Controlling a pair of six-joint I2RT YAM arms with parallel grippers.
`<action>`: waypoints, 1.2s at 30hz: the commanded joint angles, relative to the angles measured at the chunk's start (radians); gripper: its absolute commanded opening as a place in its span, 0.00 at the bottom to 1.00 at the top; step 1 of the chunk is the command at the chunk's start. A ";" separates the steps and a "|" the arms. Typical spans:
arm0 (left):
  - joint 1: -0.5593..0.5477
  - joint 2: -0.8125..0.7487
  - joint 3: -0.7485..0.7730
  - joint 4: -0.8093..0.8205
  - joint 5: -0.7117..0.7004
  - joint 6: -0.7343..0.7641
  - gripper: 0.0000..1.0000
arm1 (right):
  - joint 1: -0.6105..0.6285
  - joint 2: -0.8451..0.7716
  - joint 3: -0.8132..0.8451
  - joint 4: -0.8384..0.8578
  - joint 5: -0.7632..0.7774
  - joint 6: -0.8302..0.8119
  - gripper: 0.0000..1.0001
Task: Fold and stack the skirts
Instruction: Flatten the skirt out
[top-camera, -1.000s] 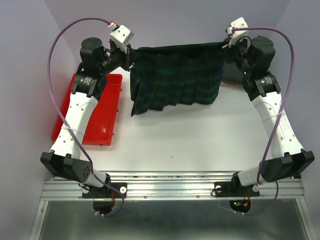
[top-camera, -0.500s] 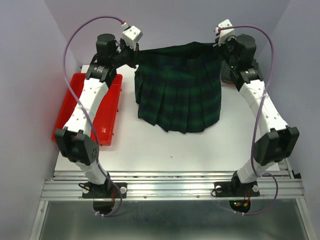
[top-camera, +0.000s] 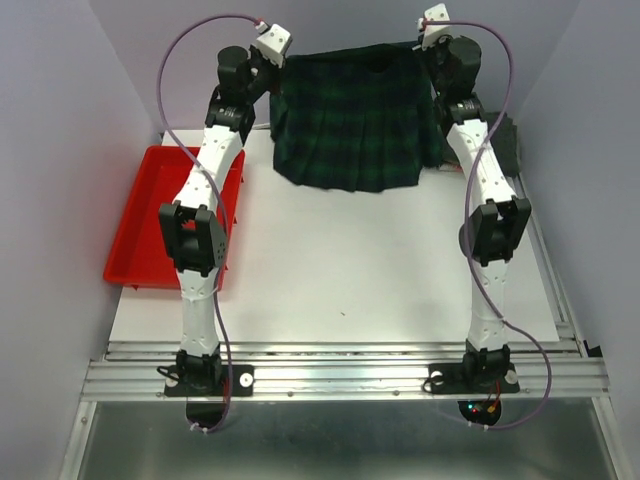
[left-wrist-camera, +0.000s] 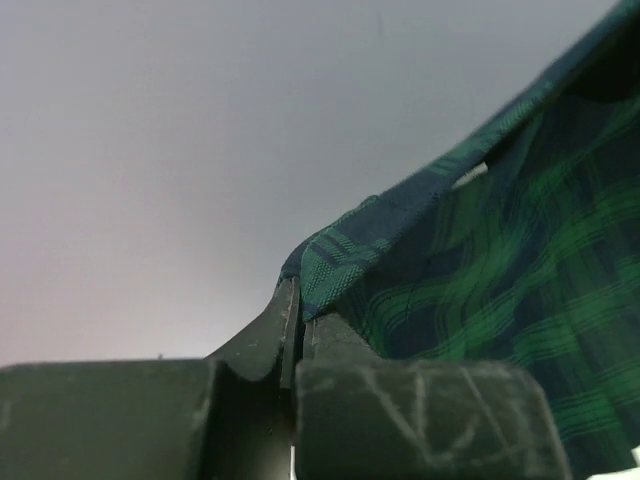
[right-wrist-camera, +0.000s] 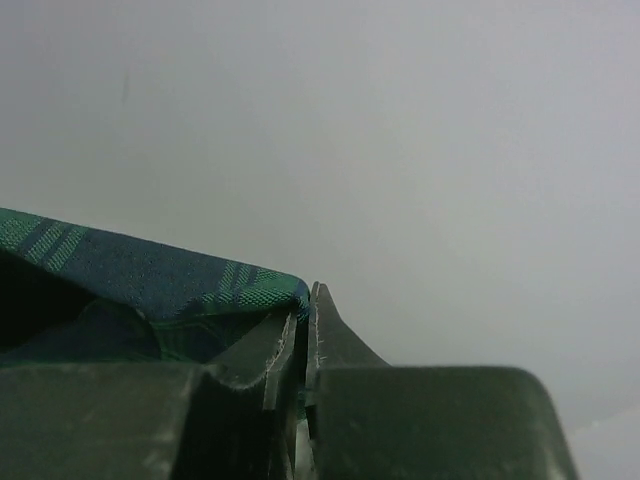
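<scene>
While raised high, left gripper (left-wrist-camera: 298, 300) clamps plaid skirt (top-camera: 350, 130) at one waistband corner, right gripper (right-wrist-camera: 305, 300) the other — hanging spread.

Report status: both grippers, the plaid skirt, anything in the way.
Both shut on plaid skirt: left gripper at one waistband corner, right gripper at the other. Skirt hangs spread between them. Off left, red tray, apart from skirt.

L hand (left-wrist-camera: 300, 320) pinching plaid skirt (left-wrist-camera: 500, 280) corner
</scene>
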 joint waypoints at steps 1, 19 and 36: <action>0.058 -0.111 0.013 0.336 -0.031 0.032 0.00 | -0.022 -0.091 0.001 0.274 0.053 -0.003 0.01; 0.087 -0.519 -1.064 0.315 0.225 0.317 0.00 | -0.022 -0.604 -1.190 0.378 -0.210 -0.080 0.01; 0.095 -0.677 -0.648 0.269 0.195 0.003 0.00 | -0.022 -0.656 -0.699 0.297 0.025 -0.002 0.01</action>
